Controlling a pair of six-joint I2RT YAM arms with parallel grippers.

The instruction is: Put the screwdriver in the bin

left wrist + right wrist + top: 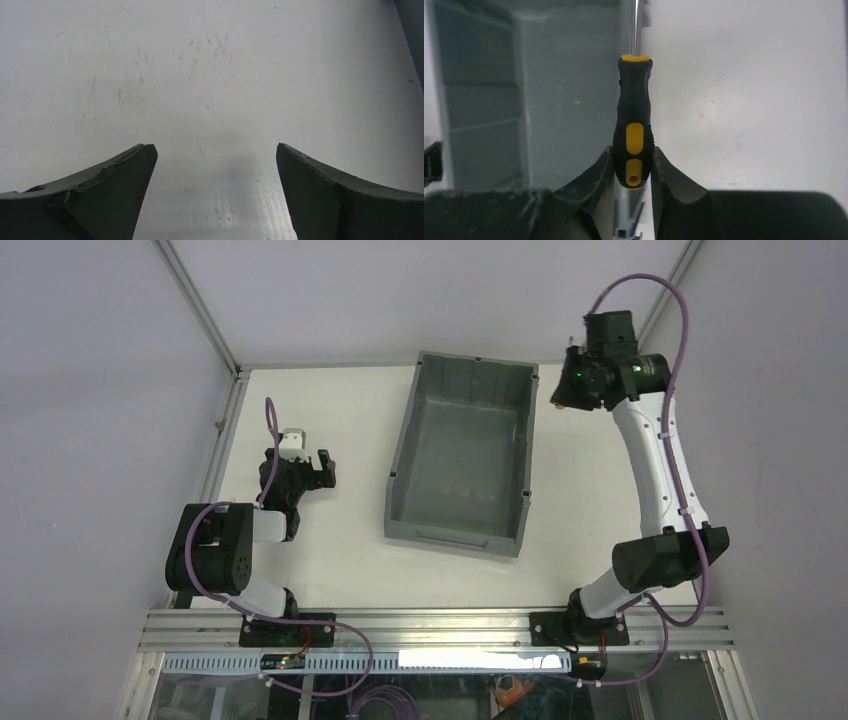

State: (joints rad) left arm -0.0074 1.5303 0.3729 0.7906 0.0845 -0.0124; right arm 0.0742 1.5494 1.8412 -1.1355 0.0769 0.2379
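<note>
The screwdriver (633, 115), with a black and yellow handle and a thin metal shaft, stands between the fingertips of my right gripper (633, 161). Both fingers press the butt end of the handle, and the shaft runs out of the top of the right wrist view. In the top view my right gripper (562, 393) hangs by the far right corner of the grey bin (403, 445), just outside its rim. The bin's open inside fills the left of the right wrist view. My left gripper (318, 470) rests open over the table, left of the bin, with nothing between its fingers (125, 185).
The white table (330, 550) carries only the bin in its middle. An aluminium frame post (205, 310) runs along the back left, with grey walls around the cell. A sliver of the bin's wall (414, 30) shows at the top right of the left wrist view.
</note>
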